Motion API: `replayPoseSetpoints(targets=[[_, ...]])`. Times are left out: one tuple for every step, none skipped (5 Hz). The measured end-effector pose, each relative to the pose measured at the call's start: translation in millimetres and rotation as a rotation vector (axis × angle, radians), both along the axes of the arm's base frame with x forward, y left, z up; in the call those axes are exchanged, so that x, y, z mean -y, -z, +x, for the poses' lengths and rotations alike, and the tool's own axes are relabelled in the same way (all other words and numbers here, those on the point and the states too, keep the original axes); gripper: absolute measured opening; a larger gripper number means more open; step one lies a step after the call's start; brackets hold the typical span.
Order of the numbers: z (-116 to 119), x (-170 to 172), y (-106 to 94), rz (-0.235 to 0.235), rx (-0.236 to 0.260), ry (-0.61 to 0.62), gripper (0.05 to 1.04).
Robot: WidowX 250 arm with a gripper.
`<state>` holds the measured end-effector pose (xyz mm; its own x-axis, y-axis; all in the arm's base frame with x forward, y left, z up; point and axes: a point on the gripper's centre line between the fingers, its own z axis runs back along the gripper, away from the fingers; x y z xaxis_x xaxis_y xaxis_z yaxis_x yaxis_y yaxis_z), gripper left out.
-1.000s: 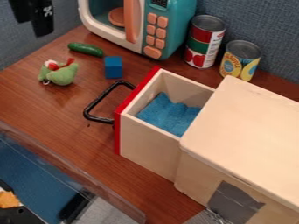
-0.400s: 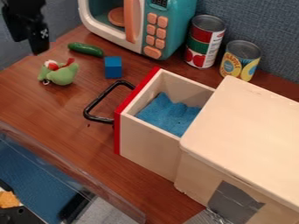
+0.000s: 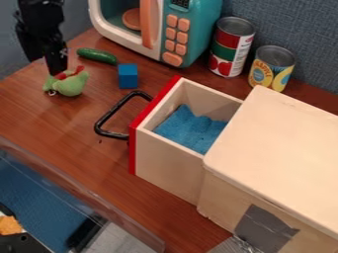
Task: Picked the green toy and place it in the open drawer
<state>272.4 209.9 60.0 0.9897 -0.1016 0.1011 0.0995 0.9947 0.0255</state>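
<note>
One green toy: it sits on the wooden tabletop [image 3: 53, 123] at the upper left of the frame, a plump green body [image 3: 70, 85] with red and white at its head.
Black gripper: it hangs down from the upper left corner, its fingers parted with nothing held between them [image 3: 45, 67]; the nearer fingertip overlaps the toy's head in the view, and whether the two touch I cannot tell.
Open drawer: pulled out at the centre of the frame, pale wood [image 3: 165, 160] with a red front, and a blue cloth [image 3: 191, 129] lying rumpled inside.
Black handle: it juts from the red front [image 3: 112, 111] toward the left of the frame.
Wooden cabinet: it takes up the lower right [image 3: 277, 148], with a patch of grey tape [image 3: 264, 227] on its side.
Blue block: upright just right of the toy [image 3: 128, 76], near the handle.
Green cucumber: lying above the toy and block in the frame [image 3: 96, 55].
Teal microwave: at the top centre [image 3: 201, 34], with orange buttons and an orange door handle.
Two cans: both upright at the upper right, a red and green one [image 3: 231, 47] beside a shorter yellow one [image 3: 271, 69].
</note>
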Motion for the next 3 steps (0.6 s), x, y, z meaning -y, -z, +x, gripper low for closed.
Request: replayPoseSetpoints(targets=[[2,1,13.2,-0.027,-0.016,-0.026,1.0],[9,-1,28.9,-0.017,-0.037,-0.035,1.0],[16,-11,40.2,0.001,-0.062,-0.065,0.972]])
